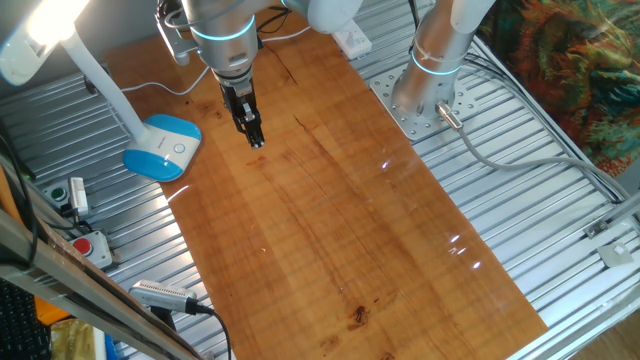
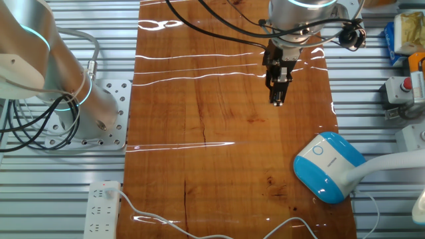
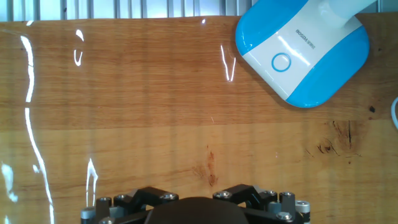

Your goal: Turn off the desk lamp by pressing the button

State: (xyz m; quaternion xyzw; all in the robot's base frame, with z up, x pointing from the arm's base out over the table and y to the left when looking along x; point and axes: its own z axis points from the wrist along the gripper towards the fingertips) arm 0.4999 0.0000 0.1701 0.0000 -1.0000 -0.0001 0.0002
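The desk lamp stands at the left of the wooden table. Its light-blue-and-white base [image 1: 163, 146] carries a round button [image 1: 178, 148], its white arm [image 1: 105, 85] slants up, and its head [image 1: 40, 35] is lit. The base [image 2: 329, 166] and button [image 2: 317, 150] also show in the other fixed view. In the hand view the base [image 3: 303, 50] lies at the upper right with the button [image 3: 281, 62] facing up. My gripper [image 1: 255, 140] hangs over bare wood beside the base, apart from it, fingertips wide apart and empty. It also shows in the other fixed view [image 2: 277, 99].
A white power strip [image 2: 101, 209] lies by the table corner, its cable running toward the lamp. A second arm's mount [image 1: 430, 95] stands on the metal bench beside the table. A red stop button [image 1: 85, 247] and a control box [image 1: 70, 195] sit on the bench near the lamp.
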